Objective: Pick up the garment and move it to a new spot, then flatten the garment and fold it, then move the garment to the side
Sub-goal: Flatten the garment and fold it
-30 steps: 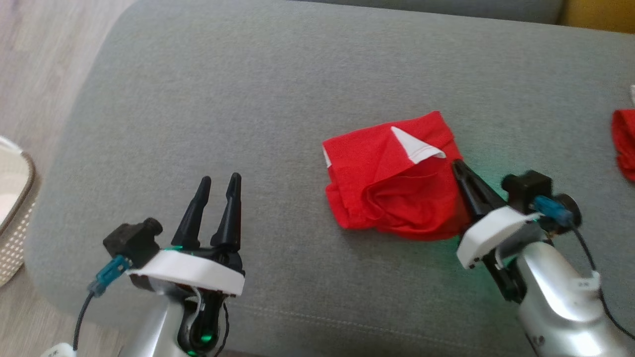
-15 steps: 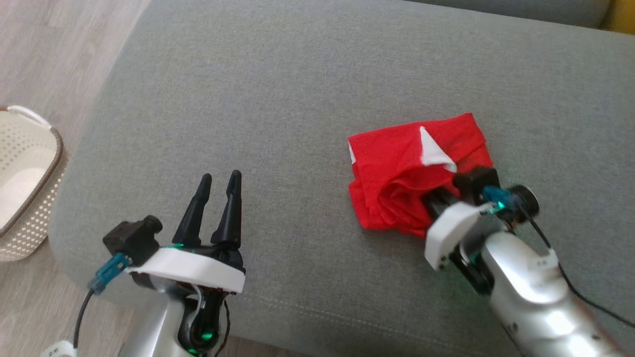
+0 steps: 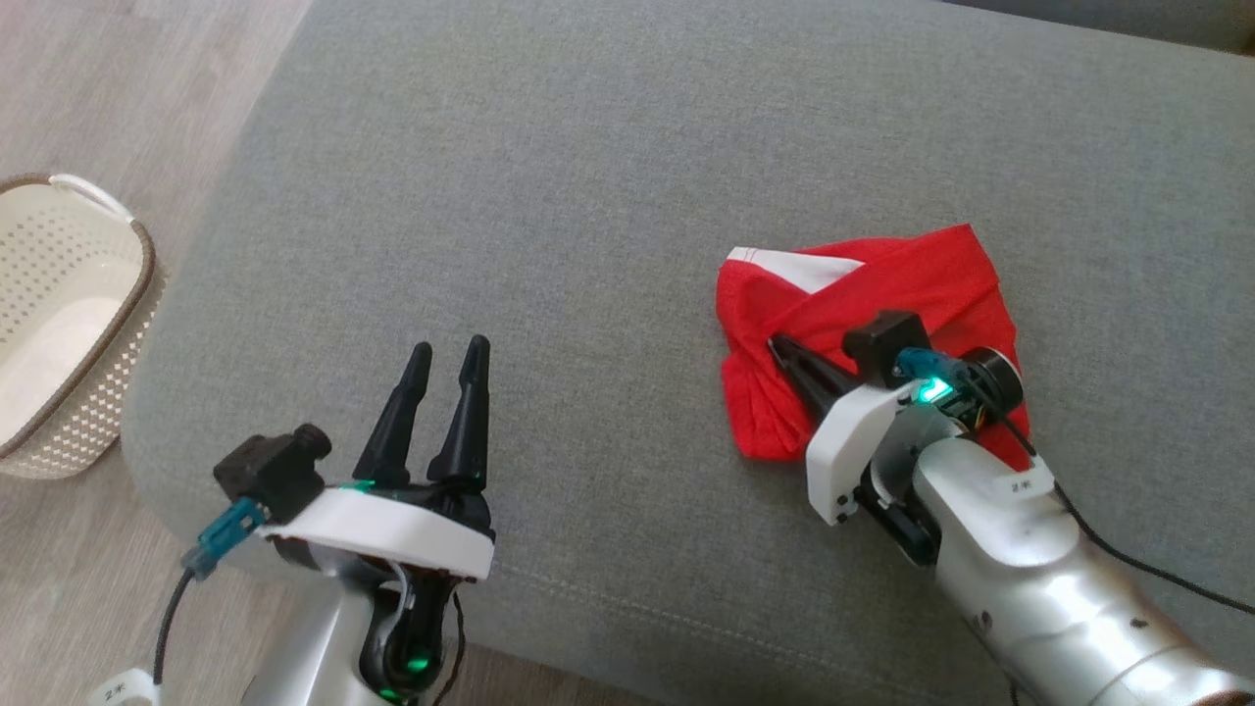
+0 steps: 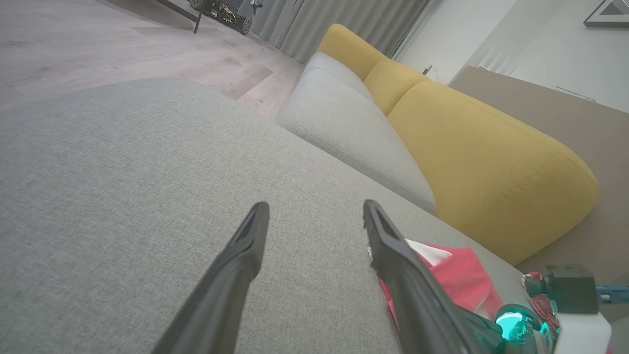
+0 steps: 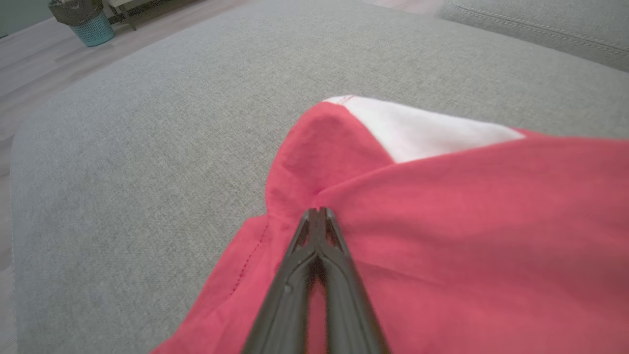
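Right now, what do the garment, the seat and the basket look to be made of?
Garment: thin red cloth, matte, white panel; it folds in soft creases. Seat: grey upholstery fabric, coarse visible weave. Basket: cream, probably moulded plastic; rows of small holes, brown rim.

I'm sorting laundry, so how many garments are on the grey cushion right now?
2: the red garment, right of centre on the grey cushion, pinched by the right gripper, and another red one farther right. More could lie outside the views.
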Robot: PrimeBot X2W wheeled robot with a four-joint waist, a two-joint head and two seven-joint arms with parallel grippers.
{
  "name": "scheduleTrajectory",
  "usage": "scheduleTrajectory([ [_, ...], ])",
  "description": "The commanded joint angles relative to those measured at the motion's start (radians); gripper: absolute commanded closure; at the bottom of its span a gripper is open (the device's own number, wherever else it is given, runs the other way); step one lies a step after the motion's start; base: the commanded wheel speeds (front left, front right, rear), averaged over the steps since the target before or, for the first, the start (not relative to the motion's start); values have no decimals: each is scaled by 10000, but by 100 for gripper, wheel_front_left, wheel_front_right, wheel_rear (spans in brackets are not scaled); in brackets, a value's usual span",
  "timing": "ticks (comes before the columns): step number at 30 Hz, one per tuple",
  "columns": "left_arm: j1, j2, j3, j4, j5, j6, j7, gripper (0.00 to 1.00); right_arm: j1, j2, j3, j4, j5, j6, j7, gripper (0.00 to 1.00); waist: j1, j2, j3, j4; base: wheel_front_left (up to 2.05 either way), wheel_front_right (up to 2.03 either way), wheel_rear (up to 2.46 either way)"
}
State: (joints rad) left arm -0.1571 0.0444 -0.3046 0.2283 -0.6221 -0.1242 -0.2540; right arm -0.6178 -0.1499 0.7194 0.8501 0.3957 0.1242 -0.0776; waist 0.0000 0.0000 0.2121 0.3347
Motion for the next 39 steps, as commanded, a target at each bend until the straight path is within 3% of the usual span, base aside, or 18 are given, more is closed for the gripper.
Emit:
scheduleTrajectory([
  [1,-468,58,301,-374,-71,-19,-78,0,-404,175,180,-68,154,65,-23,100,0,0,40,4,0,0,0],
  [10,-436,58,441,-322,2,-1,-78,0,-897,189,284,377,685,65,-957,100,0,0,-170,-419,0,0,0],
  [18,-397,58,584,-343,236,-22,-78,0,-773,-343,-591,-403,955,65,-1718,100,0,0,-695,-1301,0,0,0],
  [22,-386,58,596,-380,326,-32,-78,0,-267,-842,-1484,-1212,741,65,-1814,100,0,0,-867,-1728,0,0,0],
  [28,-306,58,656,-379,463,-43,-78,0,1117,-1226,-3662,-3053,-296,65,-1838,100,0,0,-1013,-2304,0,0,0],
  [37,-23,58,833,-352,494,-53,-78,0,3534,-438,-5755,-4943,-1790,65,-1840,100,0,0,-1075,-2774,0,0,0],
  [38,13,58,833,-342,506,-54,-78,0,3671,-332,-5854,-5038,-1882,65,-1840,68,0,0,-1070,-2795,0,0,0],
  [39,38,58,837,-350,521,-56,-78,0,3771,-249,-5907,-5137,-1977,65,-1841,0,0,0,-1050,-2814,0,0,0],
])
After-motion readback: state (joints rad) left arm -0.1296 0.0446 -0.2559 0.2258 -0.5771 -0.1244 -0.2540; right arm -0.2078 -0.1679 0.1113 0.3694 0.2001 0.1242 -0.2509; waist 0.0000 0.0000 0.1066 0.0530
